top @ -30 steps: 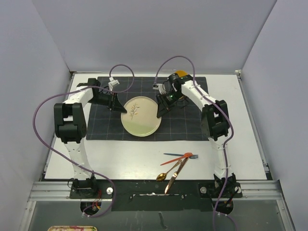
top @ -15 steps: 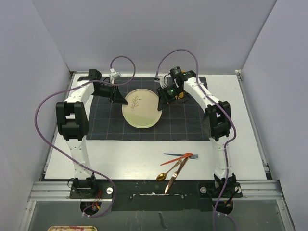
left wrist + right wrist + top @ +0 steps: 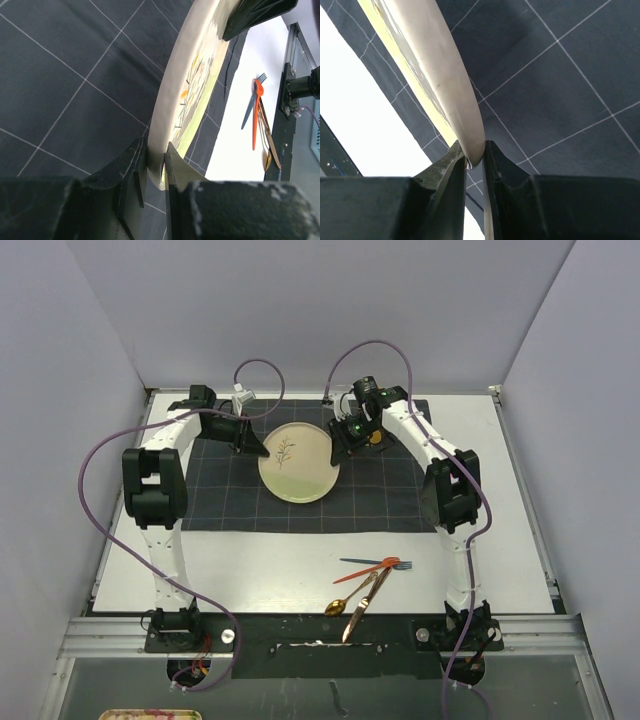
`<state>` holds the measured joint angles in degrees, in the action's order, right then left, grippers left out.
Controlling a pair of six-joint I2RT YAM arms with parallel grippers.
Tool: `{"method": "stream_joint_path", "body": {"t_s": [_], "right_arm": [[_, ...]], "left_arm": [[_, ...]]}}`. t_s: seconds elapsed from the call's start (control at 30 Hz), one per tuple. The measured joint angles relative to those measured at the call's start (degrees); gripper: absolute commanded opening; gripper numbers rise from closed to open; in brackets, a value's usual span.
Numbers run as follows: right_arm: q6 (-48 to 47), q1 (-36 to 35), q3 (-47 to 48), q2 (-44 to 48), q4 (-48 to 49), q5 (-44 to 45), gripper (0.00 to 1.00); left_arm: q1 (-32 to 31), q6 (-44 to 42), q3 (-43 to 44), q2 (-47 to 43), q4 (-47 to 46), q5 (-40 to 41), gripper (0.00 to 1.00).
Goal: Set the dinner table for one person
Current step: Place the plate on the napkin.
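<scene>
Markings on the arms too small to read; on the plate point(image 3: 297, 462), only a painted sprig.

On three sides, plain pale lilac-grey walls. Underneath, the dinner table point(image 3: 500, 540): large, flat, white, rectangular, filling most of the top view, with a metal rail point(image 3: 320, 625) along its near edge by the arm bases. Over its far half, a dark grey cloth point(image 3: 390, 505) with a thin light grid.

Far left: loops of purple cable point(image 3: 95, 455) trailing from the left arm. Next, the left gripper point(image 3: 252, 445), jaws drawn almost together and pinched on the plate's left rim; in the left wrist view, one finger point(image 3: 134, 167) pressed to each face of the cream edge.

Centre: the plate itself, round and cream with a greenish band inside the rim, over the far middle of the cloth. Touching the cloth or raised off it: raised off it.

Right of it: the right gripper point(image 3: 338, 447), jaws likewise nearly closed, clamped on the plate's right rim, a finger point(image 3: 451, 172) on either face in the right wrist view.

Nearer the bases, on bare white just right of centre and well apart from the plate: a blue utensil point(image 3: 355, 561) crossed with an orange one point(image 3: 366, 570), plus a gold spoon point(image 3: 336, 608) and a gold knife point(image 3: 362, 613) touching them.
</scene>
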<state>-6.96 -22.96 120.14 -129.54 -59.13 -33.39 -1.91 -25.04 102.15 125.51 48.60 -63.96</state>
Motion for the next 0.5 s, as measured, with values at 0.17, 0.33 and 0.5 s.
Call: {"method": "stream_joint_path", "body": {"t_s": [0.17, 0.33, 0.5], "right_arm": [[0.0, 0.0, 0.0, 0.0, 1.4, 1.9, 0.0], [0.5, 0.0, 0.0, 0.0, 2.5, 3.3, 0.0], [1.1, 0.0, 0.0, 0.0, 3.5, 4.7, 0.0]], "left_arm": [[-0.1, 3.3, -1.5, 0.0, -4.9, 1.0, 0.0], [-0.3, 5.7, -1.5, 0.0, -7.2, 2.0, 0.0], [-0.4, 7.6, -1.5, 0.0, -9.0, 3.0, 0.0]]}}
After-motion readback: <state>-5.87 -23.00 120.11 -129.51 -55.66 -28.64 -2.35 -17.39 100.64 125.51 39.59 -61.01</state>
